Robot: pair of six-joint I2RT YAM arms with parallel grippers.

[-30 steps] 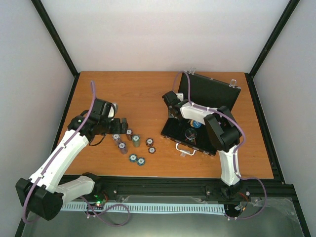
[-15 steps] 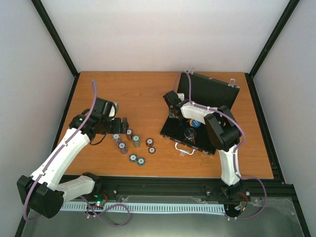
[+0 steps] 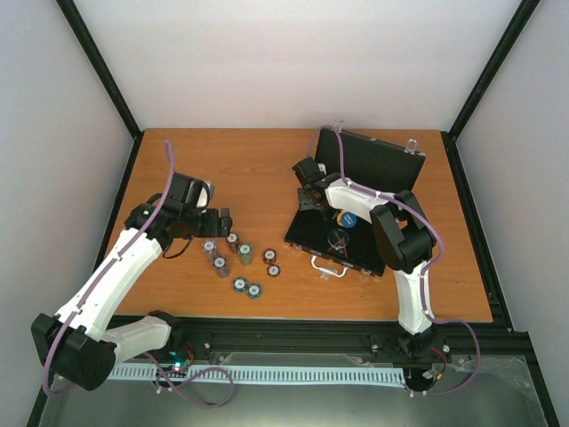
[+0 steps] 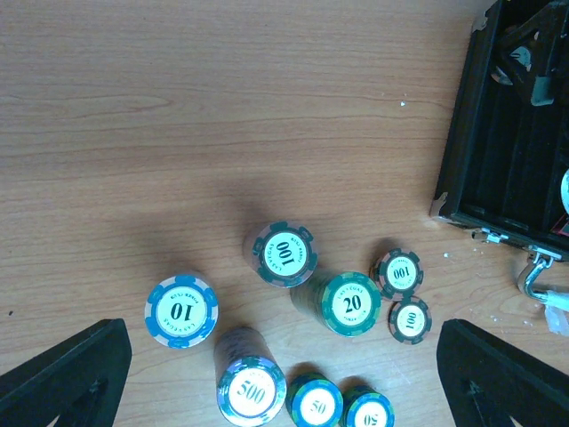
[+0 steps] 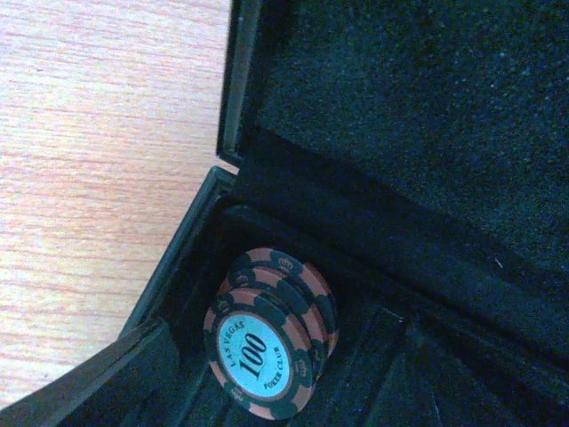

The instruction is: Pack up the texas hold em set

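The black case (image 3: 313, 233) lies open at right centre, its lid (image 3: 378, 165) upright and its silver handle (image 3: 330, 268) facing me. A blue disc (image 3: 348, 220) and a dark round item lie inside; I cannot make out the triangular token. My right gripper (image 3: 308, 197) is in the case's far left corner, open around a leaning stack of brown 100 chips (image 5: 267, 342); only its left finger (image 5: 98, 382) shows. My left gripper (image 3: 222, 227) hangs open above several chip stacks (image 3: 233, 260): 10 (image 4: 181, 310), 100 (image 4: 284, 253), 20 (image 4: 350, 304), 500 (image 4: 252, 390).
Two single 100 chips (image 4: 404, 295) and the 20 stack lie nearest the case's left wall (image 4: 462, 133). Black frame posts stand at the table's corners.
The case has slid a little to the left and away from me with my right gripper in its corner. My left gripper has barely moved.
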